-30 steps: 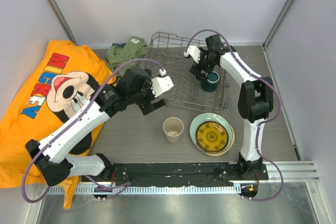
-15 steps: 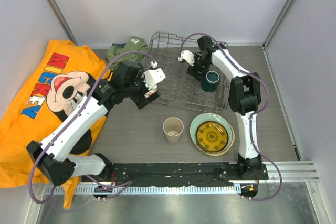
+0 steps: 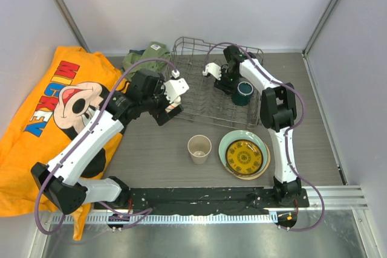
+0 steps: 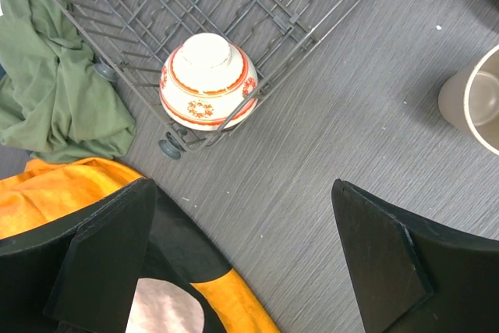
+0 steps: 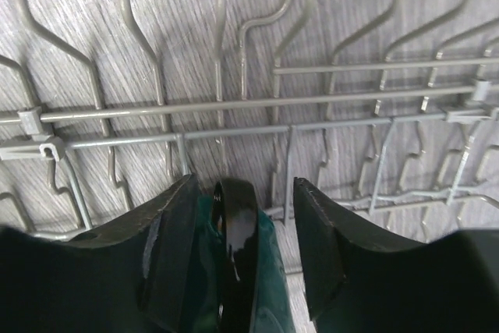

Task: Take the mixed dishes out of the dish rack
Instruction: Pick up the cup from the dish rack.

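**Teal between parted jaws**

The dark teal mug (image 3: 243,93) stands at the 3 o'clock side of the dish rack (image 3: 199,41). The right gripper (image 5: 242,193) straddles its glossy handle, jaws parted, one finger clear of it. The left gripper (image 4: 242,263) hangs spread wide, grasping nothing. The small white bowl with red-orange trim (image 4: 207,79) sits upturned in a rack corner at its 8 o'clock.

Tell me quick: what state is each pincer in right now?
Left pincer: open, holding nothing.
Right pincer: open, astride the handle of the dark teal mug, a gap on one side; not gripping yet.
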